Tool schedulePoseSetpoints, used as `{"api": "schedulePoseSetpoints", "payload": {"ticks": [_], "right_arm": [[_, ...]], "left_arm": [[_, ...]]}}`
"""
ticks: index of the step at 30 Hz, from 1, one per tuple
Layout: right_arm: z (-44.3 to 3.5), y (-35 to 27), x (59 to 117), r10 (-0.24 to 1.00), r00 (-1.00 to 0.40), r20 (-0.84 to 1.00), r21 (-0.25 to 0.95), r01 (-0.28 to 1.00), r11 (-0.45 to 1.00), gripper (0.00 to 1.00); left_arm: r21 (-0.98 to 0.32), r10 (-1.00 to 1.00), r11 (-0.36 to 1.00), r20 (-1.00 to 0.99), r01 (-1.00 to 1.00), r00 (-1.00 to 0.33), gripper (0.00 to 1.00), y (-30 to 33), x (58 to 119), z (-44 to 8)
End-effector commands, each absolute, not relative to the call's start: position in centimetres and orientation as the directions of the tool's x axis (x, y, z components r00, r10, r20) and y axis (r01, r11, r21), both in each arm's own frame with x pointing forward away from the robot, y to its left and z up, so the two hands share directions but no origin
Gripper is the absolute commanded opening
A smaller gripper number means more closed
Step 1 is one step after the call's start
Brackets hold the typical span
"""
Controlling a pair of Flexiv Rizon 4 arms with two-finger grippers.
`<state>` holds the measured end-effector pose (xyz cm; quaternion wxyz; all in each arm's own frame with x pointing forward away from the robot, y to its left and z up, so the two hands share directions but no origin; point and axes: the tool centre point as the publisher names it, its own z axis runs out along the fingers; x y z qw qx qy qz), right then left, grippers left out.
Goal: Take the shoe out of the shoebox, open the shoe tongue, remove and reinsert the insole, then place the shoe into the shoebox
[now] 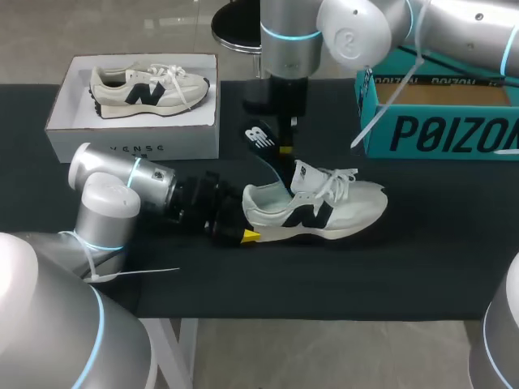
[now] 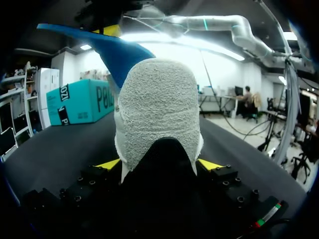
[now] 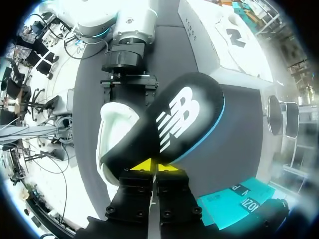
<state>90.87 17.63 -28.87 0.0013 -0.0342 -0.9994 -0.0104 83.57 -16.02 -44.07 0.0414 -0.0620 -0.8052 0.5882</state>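
Left gripper (image 2: 159, 164) seems clamped on the heel of the shoe (image 1: 324, 211), which stands on the black table (image 1: 422, 267), apart from the white shoebox (image 1: 122, 147). Right gripper (image 3: 155, 167) pinches the black insole (image 3: 174, 124), held above the shoe's opening.

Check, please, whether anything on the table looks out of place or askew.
The black insole with the white logo stands bent up out of the cream sneaker, pinched in the right tool, while the left tool clamps the heel. Nothing else stands out.
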Motion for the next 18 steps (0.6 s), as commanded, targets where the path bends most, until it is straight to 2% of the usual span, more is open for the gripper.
{"api": "schedulePoseSetpoints", "payload": {"ticks": [1, 12, 18], "right_arm": [[-28.8, 18.1, 91.3, 0.069, -0.998, -0.005, 0.039, 0.069, 0.997, 0.00], [-26.1, 21.0, 94.2, 0.036, -0.998, -0.045, 0.051, 0.033, 0.998, 0.00], [-22.8, 22.2, 94.6, 0.043, -0.996, -0.073, 0.027, 0.041, 0.999, 0.00]], "left_arm": [[-0.952, 0.151, 0.302, -0.007, 0.053, -0.988, 0.00, -16.3, 83.5, -44.7], [-0.952, 0.151, 0.302, -0.007, 0.053, -0.988, 0.00, -16.3, 83.5, -44.7], [-0.952, 0.151, 0.302, -0.007, 0.053, -0.988, 0.00, -16.3, 83.5, -44.7]]}}
